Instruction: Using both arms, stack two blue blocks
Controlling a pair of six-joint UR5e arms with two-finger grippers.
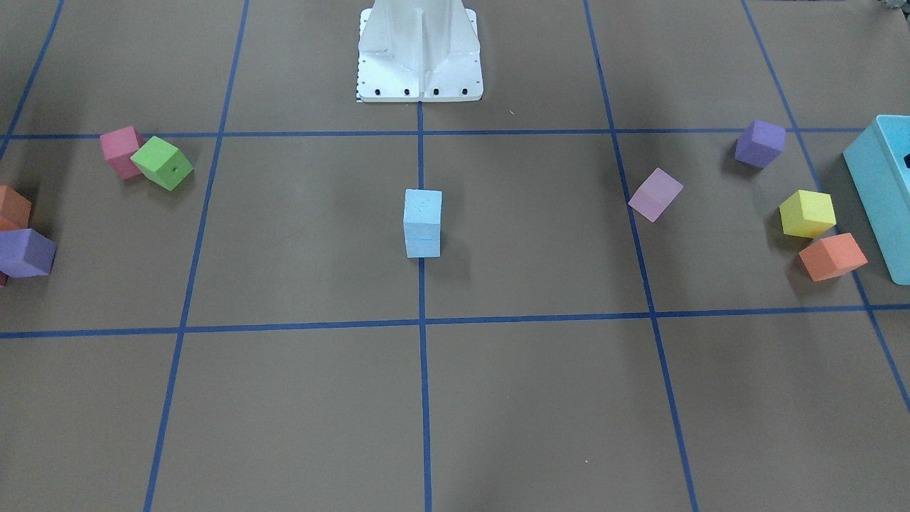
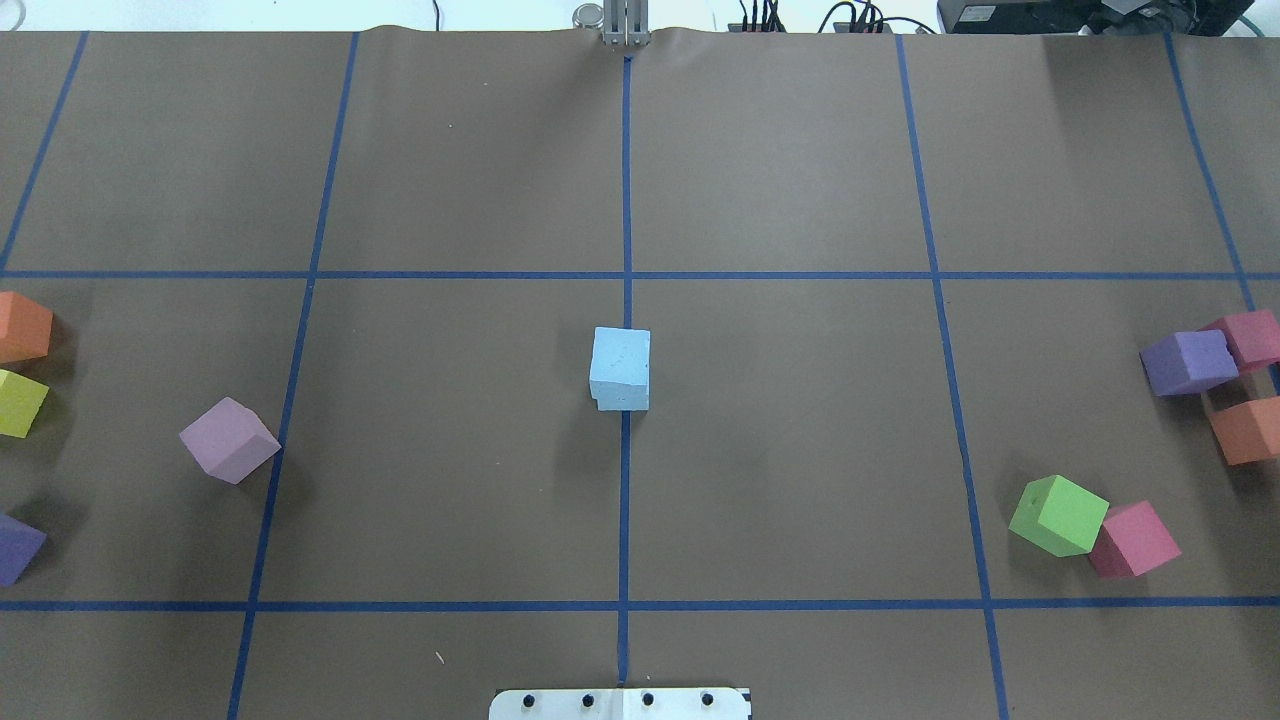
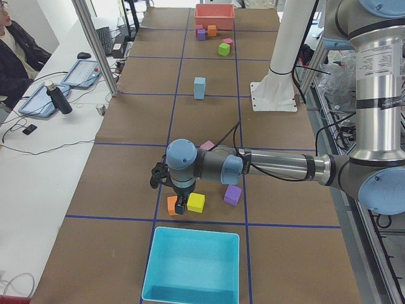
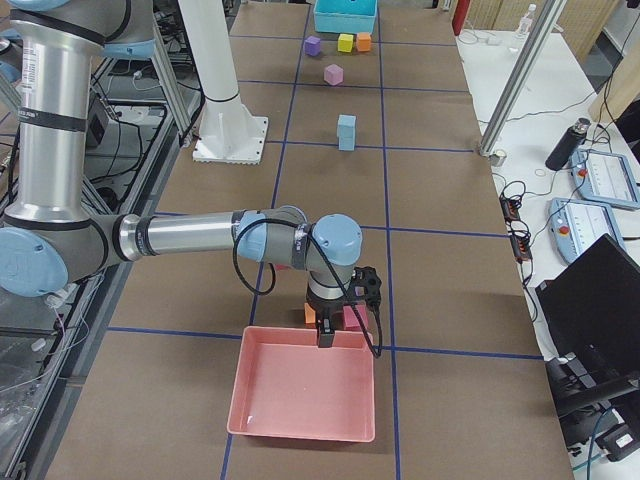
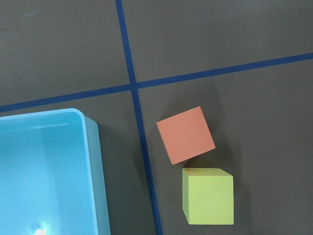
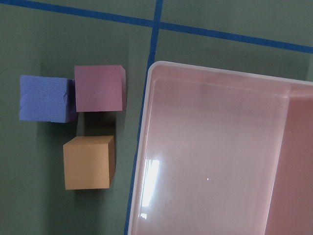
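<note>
The two sky-blue blocks stand one on top of the other at the table's middle, on the blue centre line: the upper block [image 1: 422, 206] rests on the lower block [image 1: 422, 246]. The stack also shows in the overhead view [image 2: 620, 368] and in the side views [image 3: 200, 87] [image 4: 346, 131]. No gripper is near it. My left gripper [image 3: 180, 208] hangs over the orange cube [image 5: 186, 135] and yellow cube [image 5: 208, 196] by the teal box [image 5: 49, 171]. My right gripper [image 4: 326, 333] hangs at the pink tray's rim [image 6: 146, 122]. I cannot tell whether either gripper is open or shut.
On my left lie a pale purple cube [image 1: 655, 194] and a purple cube [image 1: 759, 144]. On my right lie a green cube [image 1: 163, 163], a pink cube [image 1: 119, 151], a purple cube [image 6: 46, 98], a magenta cube [image 6: 99, 88] and an orange cube [image 6: 89, 162].
</note>
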